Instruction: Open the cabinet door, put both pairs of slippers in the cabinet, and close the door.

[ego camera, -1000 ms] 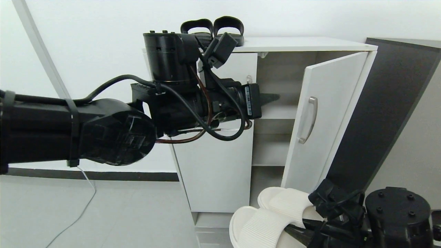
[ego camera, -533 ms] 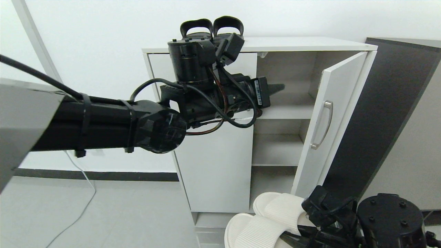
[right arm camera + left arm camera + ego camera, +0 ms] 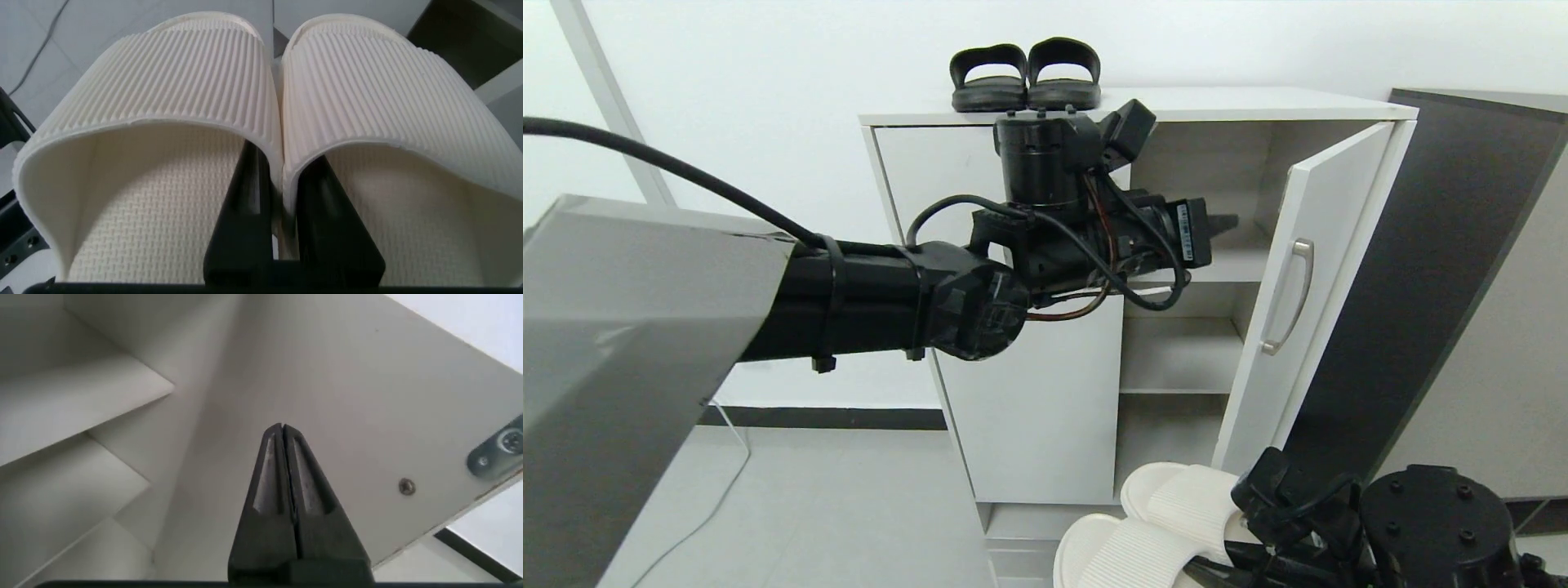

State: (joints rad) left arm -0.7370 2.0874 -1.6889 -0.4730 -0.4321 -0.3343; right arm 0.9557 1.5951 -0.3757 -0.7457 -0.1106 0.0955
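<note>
Two pairs of slippers are outside the cabinet point(image 3: 1029, 408). The left gripper point(image 3: 1223, 220) has its fingers pressed together with nothing between them. It sits inside the open right half of the cabinet, level with the upper shelf point(image 3: 1217, 265). The open door point(image 3: 1319, 269) stands just past the gripper's tip, and its handle point(image 3: 1289, 296) is on the outer face, farther out and lower than the tip. In the left wrist view the closed tip point(image 3: 283, 457) points at a pale flat panel point(image 3: 351, 392) that carries a screw point(image 3: 406, 487) and a small metal plate point(image 3: 498, 447) at its edge; shelves point(image 3: 73, 400) lie off to the tip's other side. The black slippers point(image 3: 1027, 75) stand side by side on the cabinet top, above this gripper and back toward its wrist, not touching it.

The right gripper point(image 3: 278, 212) is well below the left one, near the foot of the open door. It pinches the white slippers point(image 3: 1160, 514) by their straps. One finger sits inside each slipper point(image 3: 270, 106), and the two adjoining strap walls are squeezed between the fingers. The slippers lie one on each side of the gripper, touching each other, their toes pointing away from it.
</note>
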